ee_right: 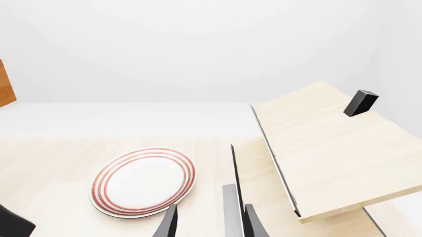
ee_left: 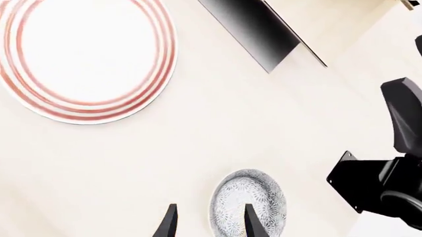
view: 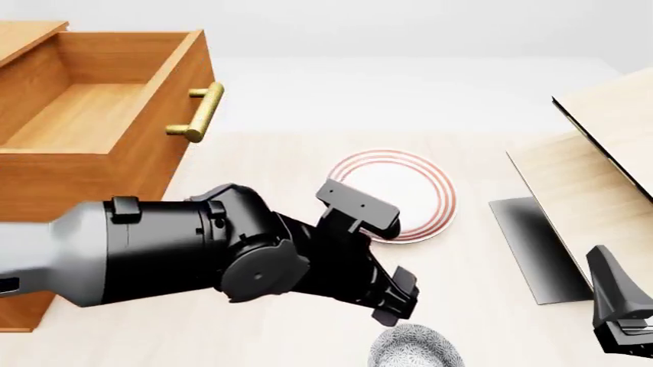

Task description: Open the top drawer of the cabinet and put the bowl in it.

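Already the top drawer stands pulled well out of the cabinet at the far left of the front view, its brass bar handle facing the middle of the table and its inside showing bare wood. The left arm reaches across from the left, low over the near part of the table, and the left gripper hangs above the bowl, which sits upright on the tabletop at the very near edge of the front view, part cut off by the frame. From the left wrist view the two dark fingers are spread apart with nothing between them; one finger crosses in front of the bowl's rim and the other stands off to the side over bare table, so the hand is released and not grasping; whether a fingertip touches the bowl I cannot tell. Beyond the bowl, toward the middle of the table, lies the flat white plate with red rings, well apart from the drawer. To the right stands a pale light-wood box with its lid tilted up. The right gripper sits low at the near right corner, its fingers parted and empty, pointing toward the plate and the box; a small black block rests on the box lid.
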`<state>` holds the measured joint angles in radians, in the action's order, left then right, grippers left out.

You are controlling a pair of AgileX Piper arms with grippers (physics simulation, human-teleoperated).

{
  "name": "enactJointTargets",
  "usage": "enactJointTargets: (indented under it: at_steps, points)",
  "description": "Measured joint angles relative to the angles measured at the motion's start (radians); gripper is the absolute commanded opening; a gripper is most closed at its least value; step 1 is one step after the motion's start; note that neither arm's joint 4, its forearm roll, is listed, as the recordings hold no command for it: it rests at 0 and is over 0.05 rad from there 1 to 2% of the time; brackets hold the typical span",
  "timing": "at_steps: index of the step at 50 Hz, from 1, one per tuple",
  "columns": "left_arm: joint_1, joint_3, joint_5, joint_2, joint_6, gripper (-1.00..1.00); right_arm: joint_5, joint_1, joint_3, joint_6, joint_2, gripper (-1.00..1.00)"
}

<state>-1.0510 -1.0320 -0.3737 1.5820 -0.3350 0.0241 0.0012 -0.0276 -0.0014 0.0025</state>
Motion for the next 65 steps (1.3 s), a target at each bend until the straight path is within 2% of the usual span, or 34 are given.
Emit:
enactJointTargets:
  at_steps: [65]
  points:
    - [-0.063,0.051,0.182,0.197,-0.121,1.00,0.000,0.000,0.000,0.000,0.000,1.00]
